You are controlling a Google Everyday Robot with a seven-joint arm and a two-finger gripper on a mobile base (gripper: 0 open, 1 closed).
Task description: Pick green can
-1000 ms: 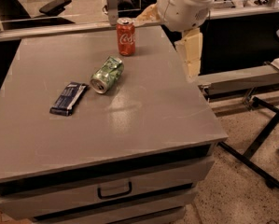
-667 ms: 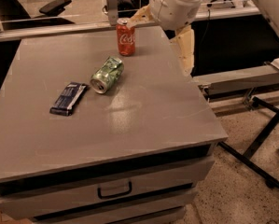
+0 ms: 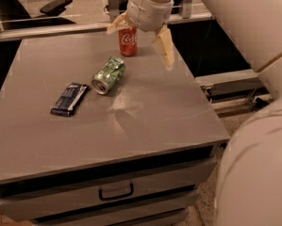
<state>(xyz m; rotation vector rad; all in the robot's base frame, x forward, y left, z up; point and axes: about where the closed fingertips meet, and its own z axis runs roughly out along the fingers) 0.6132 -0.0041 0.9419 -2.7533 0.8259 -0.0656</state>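
While green can (image 3: 108, 75) lies sideways, hand (image 3: 140, 47) hovers spread near red can (image 3: 128, 42).

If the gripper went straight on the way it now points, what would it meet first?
Probably the upright red cola can, framed by the open gripper, or the grey tabletop beside it; depth is unclear.

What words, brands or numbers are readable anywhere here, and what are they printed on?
"Coca-Cola": white script on the upright red cola can, only roughly legible.
Dented green-and-white drink can, lying on its side: pattern only, nothing readable.
Dark blue snack wrapper: pale marks, too blurred to read.
White robot gripper, jaws spread above the red cola can at the table's back: no markings visible.
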